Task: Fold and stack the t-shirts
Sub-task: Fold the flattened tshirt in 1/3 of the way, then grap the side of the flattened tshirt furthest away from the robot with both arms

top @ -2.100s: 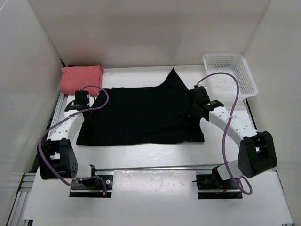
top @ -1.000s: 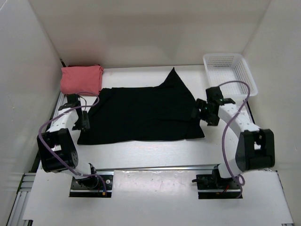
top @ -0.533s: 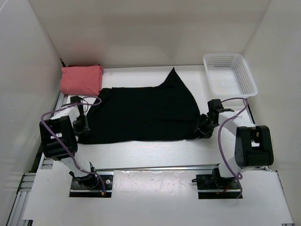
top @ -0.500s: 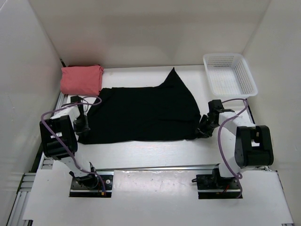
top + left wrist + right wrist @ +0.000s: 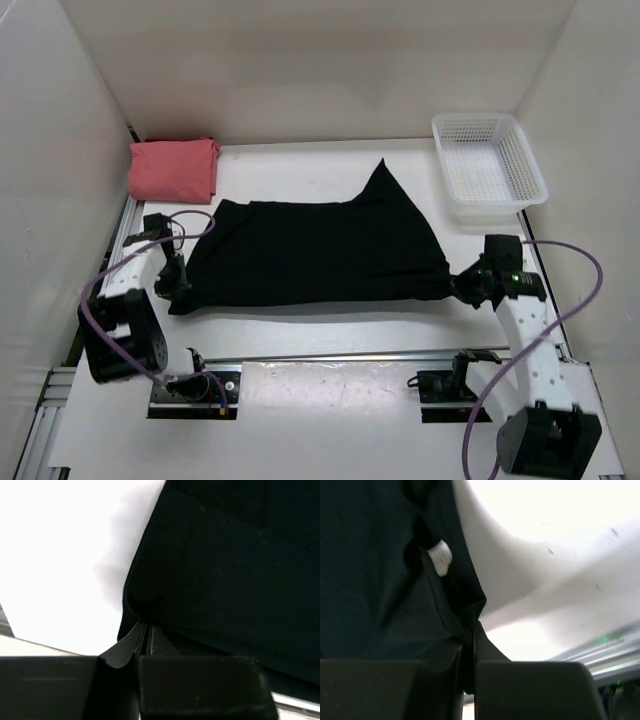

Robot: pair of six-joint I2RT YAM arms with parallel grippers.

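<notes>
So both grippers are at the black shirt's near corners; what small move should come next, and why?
Probably lower both corners toward the near edge of the table, together, and let go. The left gripper and right gripper are each shut on a near corner of the black t-shirt, which is spread out with its near edge held up off the table, not yet folded; the lifted near edge is being pulled toward the front to spread the shirt.

A white mesh basket (image 5: 490,165) sits in the upper right of the top view, on a white table (image 5: 300,165). White walls (image 5: 300,60) close in the back and both sides. A metal rail (image 5: 330,354) runs across the table in the lower middle.
</notes>
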